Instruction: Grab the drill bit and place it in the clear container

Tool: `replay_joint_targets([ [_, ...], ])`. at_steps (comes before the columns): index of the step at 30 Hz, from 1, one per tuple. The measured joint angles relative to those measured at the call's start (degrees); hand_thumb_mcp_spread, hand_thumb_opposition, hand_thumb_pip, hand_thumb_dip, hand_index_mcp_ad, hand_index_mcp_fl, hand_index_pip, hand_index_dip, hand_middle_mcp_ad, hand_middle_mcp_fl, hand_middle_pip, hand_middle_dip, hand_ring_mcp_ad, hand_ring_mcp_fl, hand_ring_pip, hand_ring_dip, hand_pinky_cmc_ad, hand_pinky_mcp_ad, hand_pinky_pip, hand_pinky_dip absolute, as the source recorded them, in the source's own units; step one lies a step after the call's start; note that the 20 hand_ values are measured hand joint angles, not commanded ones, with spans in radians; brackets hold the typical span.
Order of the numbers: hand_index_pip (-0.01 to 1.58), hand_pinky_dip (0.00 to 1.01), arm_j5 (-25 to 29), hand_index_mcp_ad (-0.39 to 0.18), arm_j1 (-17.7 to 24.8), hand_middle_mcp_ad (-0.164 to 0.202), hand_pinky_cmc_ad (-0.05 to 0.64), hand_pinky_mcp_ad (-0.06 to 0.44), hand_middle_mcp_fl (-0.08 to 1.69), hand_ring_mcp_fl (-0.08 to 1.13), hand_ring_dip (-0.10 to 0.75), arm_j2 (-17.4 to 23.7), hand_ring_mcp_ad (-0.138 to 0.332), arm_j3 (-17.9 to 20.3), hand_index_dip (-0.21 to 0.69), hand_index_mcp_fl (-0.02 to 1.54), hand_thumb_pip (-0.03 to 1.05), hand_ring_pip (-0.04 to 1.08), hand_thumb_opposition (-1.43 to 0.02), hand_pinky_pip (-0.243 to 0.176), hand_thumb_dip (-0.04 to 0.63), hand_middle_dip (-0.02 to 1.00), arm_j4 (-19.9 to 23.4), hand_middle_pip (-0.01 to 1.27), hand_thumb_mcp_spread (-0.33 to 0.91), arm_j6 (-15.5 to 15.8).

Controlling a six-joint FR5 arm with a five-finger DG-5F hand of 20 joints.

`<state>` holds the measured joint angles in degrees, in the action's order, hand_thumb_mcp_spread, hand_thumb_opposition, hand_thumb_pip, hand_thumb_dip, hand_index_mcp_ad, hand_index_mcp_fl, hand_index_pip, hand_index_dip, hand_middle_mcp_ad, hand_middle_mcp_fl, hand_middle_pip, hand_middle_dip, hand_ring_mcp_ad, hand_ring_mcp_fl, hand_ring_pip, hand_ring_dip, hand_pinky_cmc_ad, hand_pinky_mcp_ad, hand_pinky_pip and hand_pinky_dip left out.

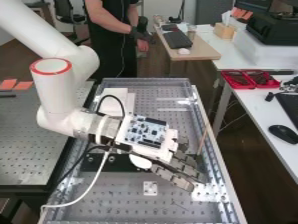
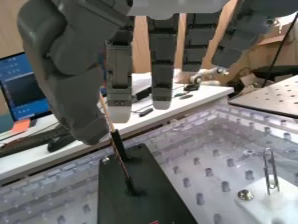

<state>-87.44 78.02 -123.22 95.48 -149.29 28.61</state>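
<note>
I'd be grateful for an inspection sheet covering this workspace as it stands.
Surface: perforated bench top, with a black plate on it.
Job's things: a thin copper-coloured rod, perhaps the drill bit, stands tilted near the thumb; whether they touch is unclear.
Clutter: a white block with a wire loop rising from it.
Hand: open, low over the bench, fingers straight.
Cables: a white cable runs from the wrist to the bench's near end; a black cable loops above the wrist.
Surroundings: a side table with red trays and a computer mouse.
</note>
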Motion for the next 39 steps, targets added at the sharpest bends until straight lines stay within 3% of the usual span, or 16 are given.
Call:
replay_joint_targets([
  [17, 1.46, 0.18, -0.6, -0.171, 0.3, 0.094, 0.297, 0.178, 0.44, 0.1, 0.192, -1.4, 0.131, -0.2, 0.159, 0.19, 0.57, 0.1, -0.8, -0.035, 0.274, 0.59, 2.5, 0.14, 0.49, 2.0],
  [39, 1.46, 0.18, -1.7, -0.18, 0.5, 0.075, 0.297, 0.178, 0.44, 0.12, 0.192, -1.1, 0.127, 1.4, 0.166, 0.2, 0.54, 0.1, -0.81, -0.026, 0.269, 0.59, 6.1, 0.14, 0.51, 8.9],
])
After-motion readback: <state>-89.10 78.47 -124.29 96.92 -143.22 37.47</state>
